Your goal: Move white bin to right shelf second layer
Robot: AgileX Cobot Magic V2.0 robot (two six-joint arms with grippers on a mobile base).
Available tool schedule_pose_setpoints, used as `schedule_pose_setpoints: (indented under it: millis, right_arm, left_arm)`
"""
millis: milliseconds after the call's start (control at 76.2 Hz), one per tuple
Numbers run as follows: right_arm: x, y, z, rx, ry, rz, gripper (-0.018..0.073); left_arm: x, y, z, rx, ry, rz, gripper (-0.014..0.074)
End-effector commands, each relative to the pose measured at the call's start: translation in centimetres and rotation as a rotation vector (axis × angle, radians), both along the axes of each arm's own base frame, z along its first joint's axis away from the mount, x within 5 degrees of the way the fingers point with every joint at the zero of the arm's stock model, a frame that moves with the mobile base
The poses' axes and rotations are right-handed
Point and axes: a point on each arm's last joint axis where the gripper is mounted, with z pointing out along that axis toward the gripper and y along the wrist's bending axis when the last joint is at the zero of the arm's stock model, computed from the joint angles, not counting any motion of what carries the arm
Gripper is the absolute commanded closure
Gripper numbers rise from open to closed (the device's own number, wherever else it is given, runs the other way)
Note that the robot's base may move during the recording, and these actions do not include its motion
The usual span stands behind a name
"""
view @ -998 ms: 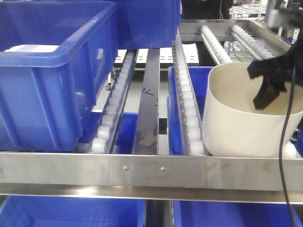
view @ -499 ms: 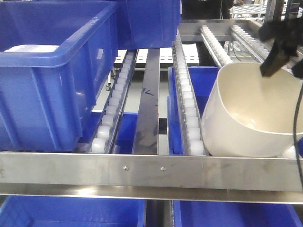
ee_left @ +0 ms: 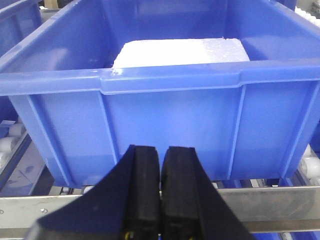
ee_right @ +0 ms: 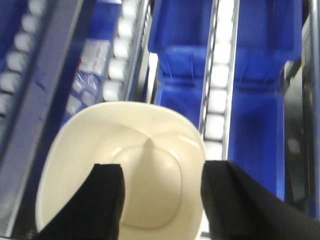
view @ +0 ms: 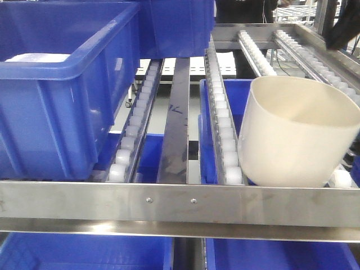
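White bin (view: 295, 135) released, now upright.

No legible text, label, brand, number or sign is found in any view. The large blue rectangular plastic crate (ee_left: 165, 90), the glossy cream-white plastic tub (view: 298, 132) and the flat stainless-steel front rail (view: 169, 205) are all seen unmarked; only 2 plain screws are carried by the rail.

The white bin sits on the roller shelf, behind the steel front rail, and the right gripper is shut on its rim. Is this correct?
Not quite. The white bin does sit on the roller shelf behind the steel front rail, but the right gripper is open and above the bin, not gripping its rim. The right wrist view shows this.
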Motion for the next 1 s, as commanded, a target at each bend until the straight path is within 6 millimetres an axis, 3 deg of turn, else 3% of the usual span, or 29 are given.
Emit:
schedule_pose_setpoints:
  millis: [0, 184, 354, 656, 985]
  right_arm:
    - [-0.7, -0.2, 2.8, 0.026, -0.145, -0.01, 0.0115]
    - [-2.7, -0.7, 4.8, 0.041, -0.234, -0.015, 0.0258]
    - [-6.3, -2.4, 5.6, 0.059, -0.398, -0.078, 0.0522]
    - [-13.0, -4.4, 3.7, 0.072, -0.681, -0.179, 0.0503]
    - [-13.6, -4.3, 3.1, 0.07, -0.655, -0.173, 0.0503]
  left_arm:
    - [0.1, 0.0, -0.4, -0.009, -0.064, -0.004, 0.0512]
    - [0.1, 0.0, -0.4, -0.009, -0.064, -0.004, 0.0512]
    - [0.1, 0.0, -0.4, -0.009, -0.064, -0.004, 0.0512]
    - [0.1, 0.0, -0.4, -0.009, -0.064, -0.004, 0.0512]
    - [0.1, 0.0, -0.4, -0.009, -0.064, -0.004, 0.0512]
